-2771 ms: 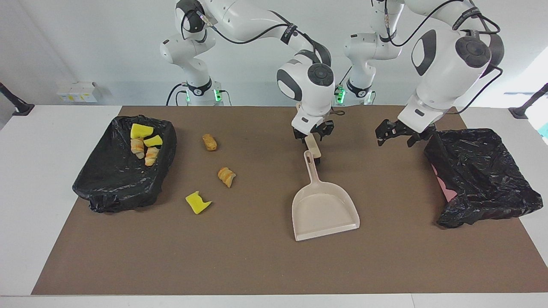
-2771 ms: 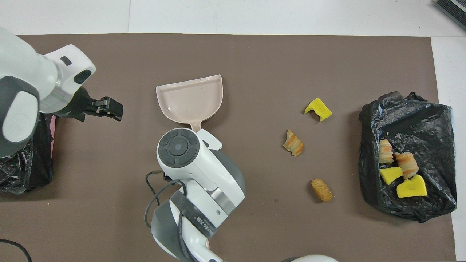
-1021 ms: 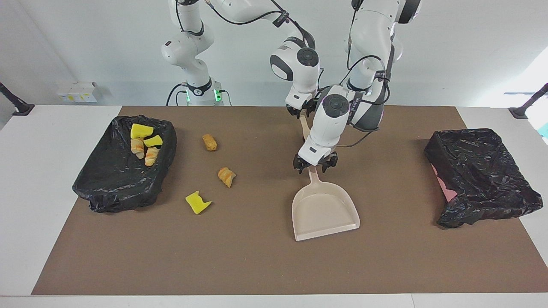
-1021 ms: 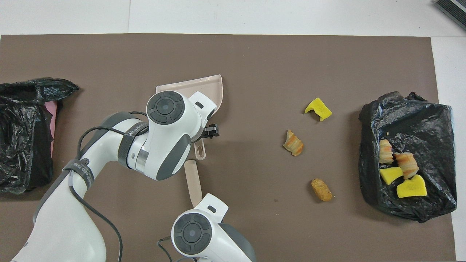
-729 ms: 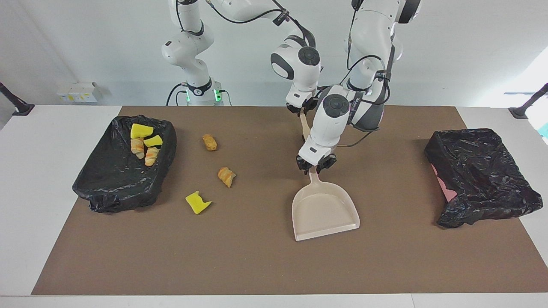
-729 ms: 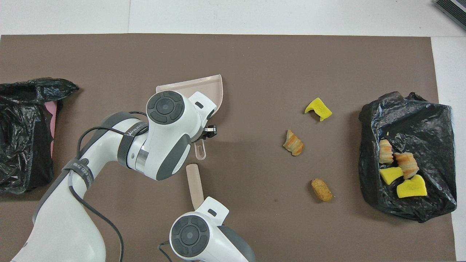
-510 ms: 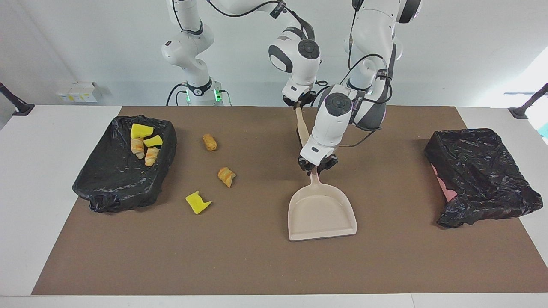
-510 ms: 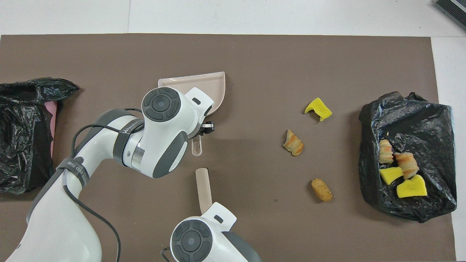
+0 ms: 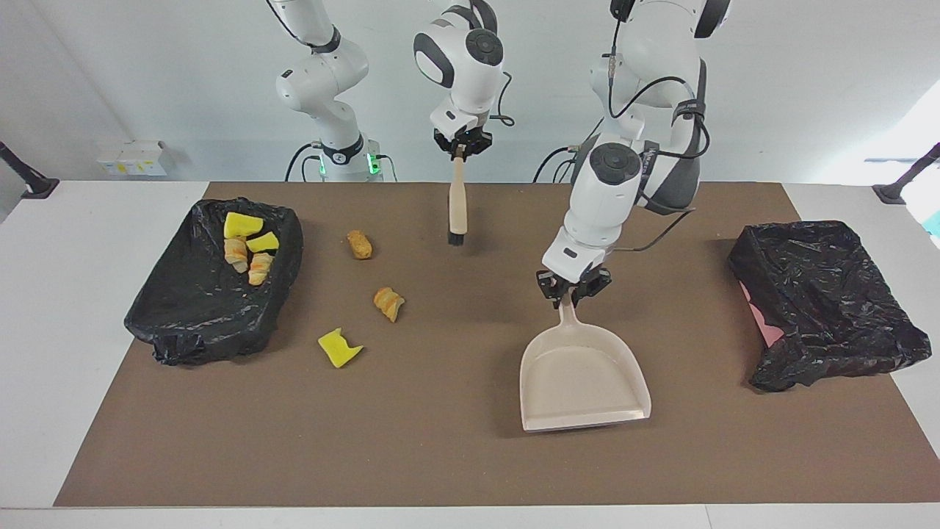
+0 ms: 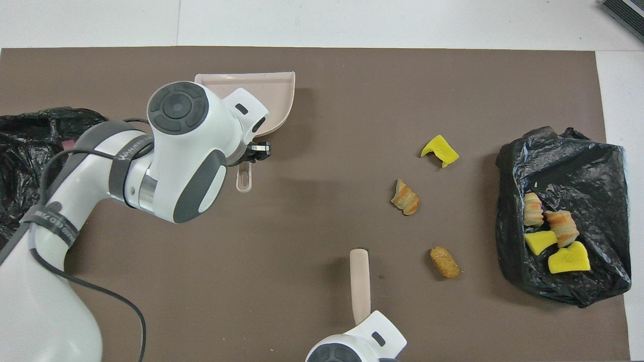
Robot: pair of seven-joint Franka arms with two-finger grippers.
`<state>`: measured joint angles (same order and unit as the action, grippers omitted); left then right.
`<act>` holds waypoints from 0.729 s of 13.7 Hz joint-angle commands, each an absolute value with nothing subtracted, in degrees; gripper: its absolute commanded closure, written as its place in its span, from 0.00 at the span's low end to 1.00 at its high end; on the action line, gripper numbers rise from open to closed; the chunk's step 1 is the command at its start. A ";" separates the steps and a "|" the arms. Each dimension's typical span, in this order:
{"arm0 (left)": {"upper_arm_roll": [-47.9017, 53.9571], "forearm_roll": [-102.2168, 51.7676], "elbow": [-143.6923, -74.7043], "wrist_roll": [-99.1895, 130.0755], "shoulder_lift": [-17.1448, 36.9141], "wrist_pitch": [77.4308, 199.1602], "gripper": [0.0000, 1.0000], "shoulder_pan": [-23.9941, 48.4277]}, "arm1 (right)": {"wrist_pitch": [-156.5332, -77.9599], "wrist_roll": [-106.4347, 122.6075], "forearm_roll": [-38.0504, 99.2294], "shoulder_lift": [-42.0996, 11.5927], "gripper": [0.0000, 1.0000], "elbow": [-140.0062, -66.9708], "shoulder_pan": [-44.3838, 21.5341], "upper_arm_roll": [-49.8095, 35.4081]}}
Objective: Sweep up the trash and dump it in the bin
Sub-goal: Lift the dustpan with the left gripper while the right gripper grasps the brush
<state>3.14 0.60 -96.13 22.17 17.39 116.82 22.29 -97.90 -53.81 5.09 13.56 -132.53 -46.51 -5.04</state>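
Trash [image 9: 338, 347] lies loose on the mat toward the right arm's end, with more in the black bin [image 9: 198, 327]. Facing, you see the right gripper [image 9: 459, 144] clamped on the hanging brush [image 9: 457, 202] and the left gripper [image 9: 573, 291] clamped on the dustpan [image 9: 584, 378]; overhead, the left arm hides that grip and the right gripper is cut off.

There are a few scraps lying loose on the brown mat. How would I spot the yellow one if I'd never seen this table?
Start at the black-lined bin that has scraps in it, at the right arm's end of the brown mat. Three scraps lie loose on the mat beside it; the yellow sponge chunk is the one farthest from the robots. Its neighbours, the striped bread lump and the brown lump, are orange-brown; it alone is bright yellow, with a notch in one edge.
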 commanded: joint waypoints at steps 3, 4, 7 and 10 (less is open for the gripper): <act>3.34 1.49 -93.08 6.01 15.65 110.83 1.00 17.94 | -89.04 -62.90 0.62 15.38 1.00 -134.30 -41.06 -5.36; 3.34 1.49 -93.08 1.97 15.56 110.40 1.00 17.23 | -88.16 -64.93 0.62 15.38 1.00 -134.82 -40.09 -5.36; 3.34 1.06 -93.16 -9.55 15.47 108.91 1.00 15.65 | -86.40 -65.48 0.53 15.99 1.00 -137.97 -32.72 -5.45; 3.34 0.88 -93.43 -22.62 15.21 106.27 1.00 14.77 | -87.36 -64.34 0.35 19.50 1.00 -143.77 -29.45 -5.45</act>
